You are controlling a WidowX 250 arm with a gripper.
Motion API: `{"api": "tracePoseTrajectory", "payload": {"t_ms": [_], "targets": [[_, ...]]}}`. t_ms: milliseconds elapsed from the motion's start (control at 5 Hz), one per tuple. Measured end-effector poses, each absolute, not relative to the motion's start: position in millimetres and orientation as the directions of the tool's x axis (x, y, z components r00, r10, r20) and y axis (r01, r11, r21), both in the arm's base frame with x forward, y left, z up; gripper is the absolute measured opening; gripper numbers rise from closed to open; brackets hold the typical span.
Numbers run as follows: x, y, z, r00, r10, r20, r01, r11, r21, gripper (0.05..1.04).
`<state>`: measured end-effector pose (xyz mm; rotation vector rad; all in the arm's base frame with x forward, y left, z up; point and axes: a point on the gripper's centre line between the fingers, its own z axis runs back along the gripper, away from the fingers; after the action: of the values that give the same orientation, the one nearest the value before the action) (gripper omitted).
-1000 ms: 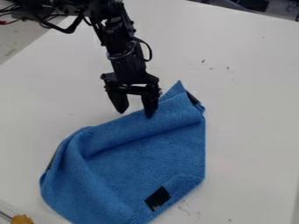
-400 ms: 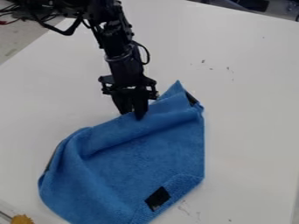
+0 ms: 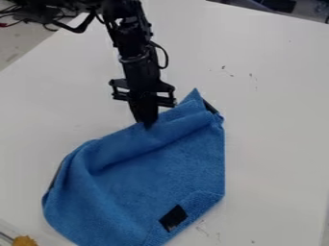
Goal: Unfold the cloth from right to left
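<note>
In the camera view I can see the blue cloth lying rumpled on the white table, a black patch near its close edge. At the cloth's far edge, the tool points down, pinching the fabric. Something orange-yellow sits near the cloth, apart from it.

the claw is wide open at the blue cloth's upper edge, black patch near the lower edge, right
No: in the camera view, the claw is closed, not wide open, at the upper edge of the blue cloth. The black patch is near the lower edge.
</note>
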<state>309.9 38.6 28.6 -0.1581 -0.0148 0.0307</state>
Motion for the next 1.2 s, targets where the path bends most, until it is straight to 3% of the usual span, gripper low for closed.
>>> {"api": "tracePoseTrajectory", "payload": {"t_ms": [400,600,1000,1200], "targets": [[339,58,69,0.994,-0.002,0.108,0.011,0.997,-0.083,0.054],[347,94,57,0.985,0.047,0.163,-0.028,0.992,-0.122,0.054],[333,130,9,0.929,0.259,0.265,-0.199,0.952,-0.234,0.054],[329,138,5,0.902,0.310,0.301,-0.241,0.939,-0.245,0.054]]}}
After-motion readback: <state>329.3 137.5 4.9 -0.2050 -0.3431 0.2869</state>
